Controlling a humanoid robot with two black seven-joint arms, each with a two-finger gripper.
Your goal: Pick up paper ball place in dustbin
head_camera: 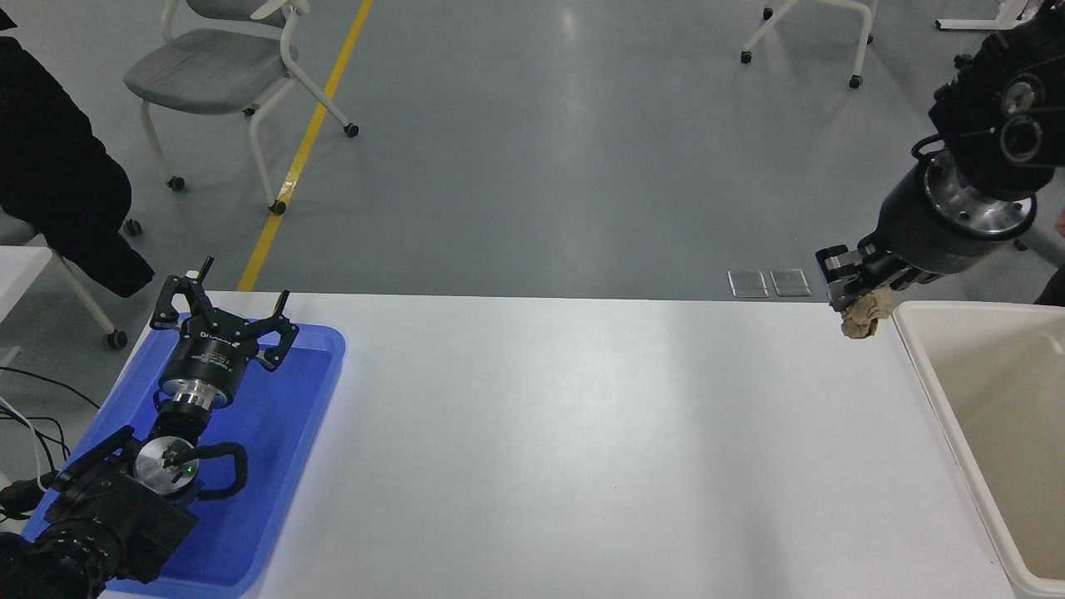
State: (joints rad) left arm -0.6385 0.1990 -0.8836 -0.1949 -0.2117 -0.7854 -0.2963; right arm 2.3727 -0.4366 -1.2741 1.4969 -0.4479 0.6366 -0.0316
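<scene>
My right gripper (857, 293) comes in from the upper right and is shut on the tan, wrinkled paper ball (865, 316). It holds the ball in the air above the table's far right edge, just left of the dustbin's far-left corner. The dustbin (932, 374) is a large cream-white bin with beige inner walls at the right edge of the table; its inside looks bare where it shows. My left gripper (225, 312) is open and parked over the blue tray at the lower left.
A shallow blue tray (274, 466) lies at the table's left under the left arm. The white table (582, 449) spans the middle. A dark coat hangs over a chair at the far left. Wheeled chairs stand on the floor behind.
</scene>
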